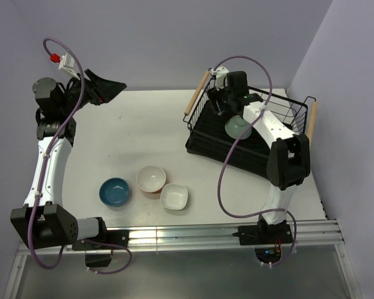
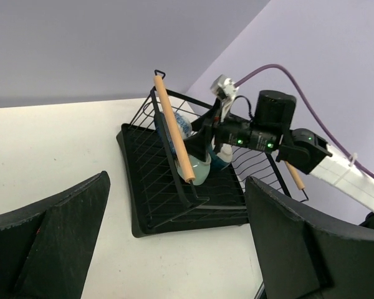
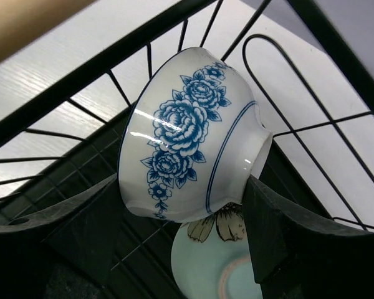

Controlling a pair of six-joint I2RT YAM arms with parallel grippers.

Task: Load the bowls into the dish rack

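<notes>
A white surface [image 1: 143, 134] carries everything. At its far right stands the large black wire dish rack [image 1: 262, 140] on its black base tray, with a light wooden handle [image 1: 196, 92] at each end.

The right arm reaches forward over the rack, and its end effector [image 3: 182, 184] is down among the wires near the left-hand handle. Its black fingers [image 3: 81, 230] stand wide apart. A round white ceramic bowl with blue flower pattern [image 3: 187, 134] lies on its side between their tips, rim by one finger and foot by the other. Whether they pinch it or merely flank it, I cannot tell.

Just below it in the rack sits a mint green ceramic bowl [image 1: 238, 127], tilted, with a brown motif on its glaze.

The left arm is raised over the far left of the surface, its end effector [image 1: 109, 87] spread wide with nothing between the fingers.

Three bowls stand upright near the front edge, left of centre:
- a round blue ceramic bowl [image 1: 115, 191]
- a round white bowl with orange outside [image 1: 151, 179], just beside it
- a squarish white bowl [image 1: 174, 197], touching or nearly touching the orange-sided one
</notes>
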